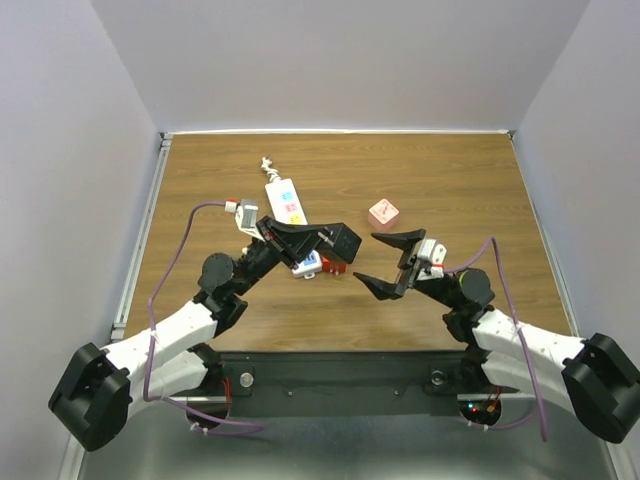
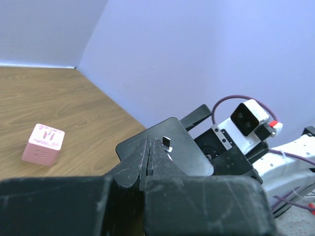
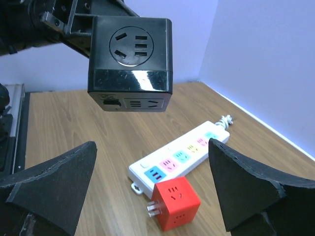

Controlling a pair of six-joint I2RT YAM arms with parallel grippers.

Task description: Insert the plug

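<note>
Nearest the lens, the left arm's base (image 1: 90, 395) sits at the bottom corner of the top view, and the arm reaches up and inward over the wooden table (image 1: 450, 180). A white power strip (image 1: 285, 200) with coloured sockets lies flat and slanted on the table, its near end under that arm's wrist. The left gripper (image 1: 318, 238) is clamped tight on a black cube adaptor (image 3: 130, 59), holding it in the air clear of the table, a socket face turned toward the right wrist camera. Below it a red cube (image 3: 176, 201) rests just beside the strip's near end, its metal prongs showing. Further right a pink cube (image 1: 384, 213) stands alone, well apart from the strip. The right gripper (image 1: 366, 258) hangs with its jaws spread wide, holding nothing
</note>
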